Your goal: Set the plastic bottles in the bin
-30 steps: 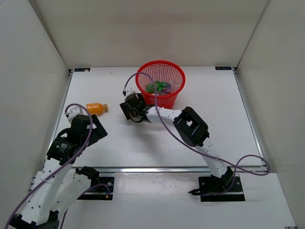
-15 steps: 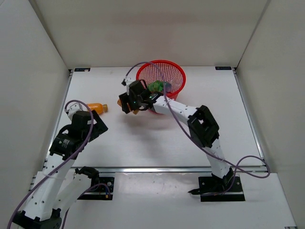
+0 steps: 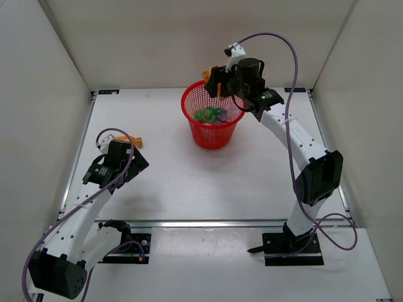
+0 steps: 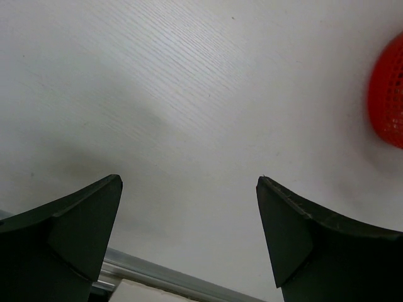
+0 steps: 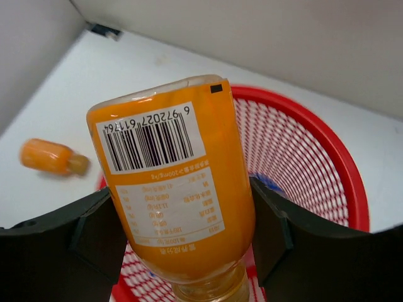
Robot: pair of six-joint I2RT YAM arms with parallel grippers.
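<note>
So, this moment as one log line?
right gripper: shut on orange bottle, above bin | left gripper: open, empty | other bottle: on table

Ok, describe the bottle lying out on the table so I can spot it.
From the red bin at the table's far middle, look left toward the side wall. An orange bottle lies on its side there, just beyond the left jaws. The other orange bottle is up in the right jaws above the bin; this one lies loose.

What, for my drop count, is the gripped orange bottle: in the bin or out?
Out: the right gripper clamps the orange bottle above the bin.
</note>
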